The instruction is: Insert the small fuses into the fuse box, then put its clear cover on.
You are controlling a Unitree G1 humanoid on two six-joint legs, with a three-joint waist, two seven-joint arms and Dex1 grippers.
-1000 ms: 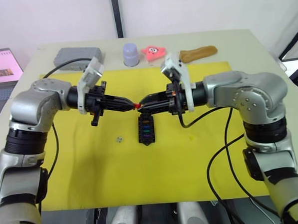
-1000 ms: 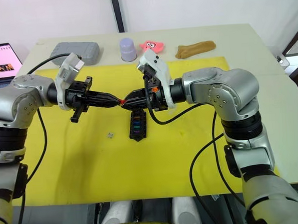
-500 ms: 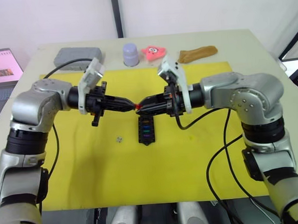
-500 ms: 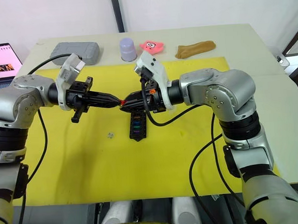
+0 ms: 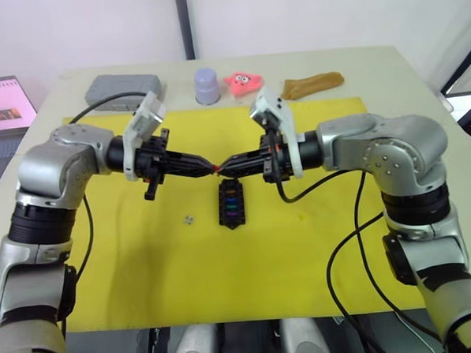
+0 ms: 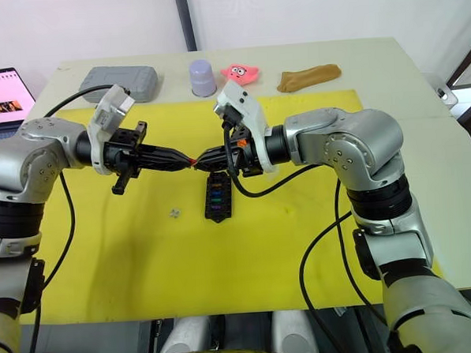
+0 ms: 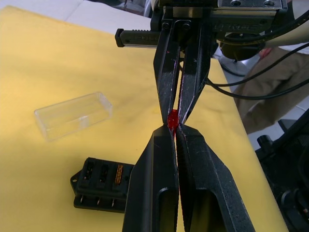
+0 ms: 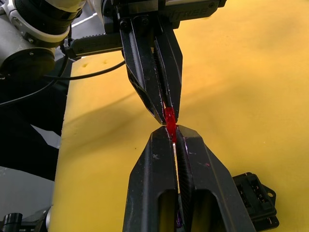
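Observation:
A red fuse (image 5: 217,168) hangs in the air above the black fuse box (image 5: 231,205), pinched from both sides. My left gripper (image 5: 211,167) is shut on it from the left, and my right gripper (image 5: 223,166) is shut on it from the right, tip to tip. In the left wrist view the red fuse (image 7: 173,118) sits between the two pairs of fingertips. The fuse box holds several coloured fuses. A pale grey fuse (image 5: 189,219) lies loose on the mat, left of the box. The clear cover (image 7: 73,115) lies on the mat beside the fuse box (image 7: 104,183).
A yellow mat (image 5: 146,276) covers the table's middle. Along the far edge stand a grey case (image 5: 124,89), a lilac cup (image 5: 206,85), a pink toy (image 5: 245,81) and a brown object (image 5: 313,84). A laptop (image 5: 2,102) sits off the table's left.
My right gripper's fingers have drawn together onto the red fuse at my left gripper's tip. The left arm has stayed where it was.

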